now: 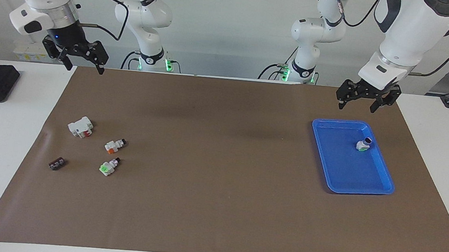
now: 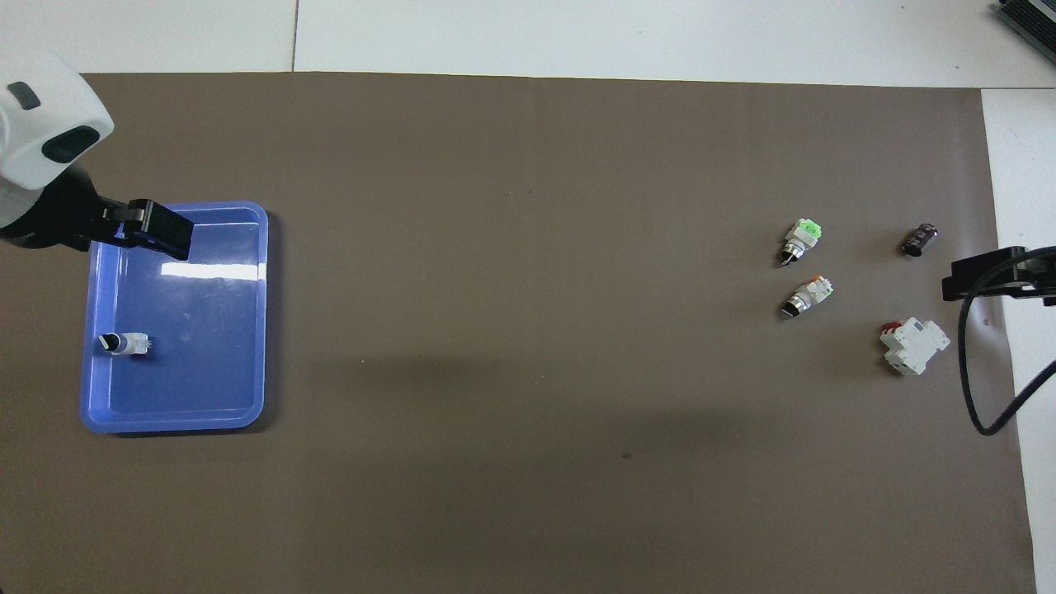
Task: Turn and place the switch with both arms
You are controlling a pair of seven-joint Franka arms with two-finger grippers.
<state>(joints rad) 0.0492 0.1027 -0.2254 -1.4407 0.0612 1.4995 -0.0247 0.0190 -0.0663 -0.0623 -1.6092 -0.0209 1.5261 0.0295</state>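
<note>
The switch, a tiny white block with an orange face and a black knob end, lies on its side on the brown mat toward the right arm's end of the table. My right gripper hangs open and empty in the air over the mat's short edge at the right arm's end, well apart from the switch. In the overhead view one of its black fingers shows at the mat's edge. My left gripper hangs open and empty above the side of the blue tray away from the robots.
A green-faced switch lies just farther from the robots than the orange one. A larger white block with red parts and a small dark part lie beside them. Another green-faced switch lies in the tray.
</note>
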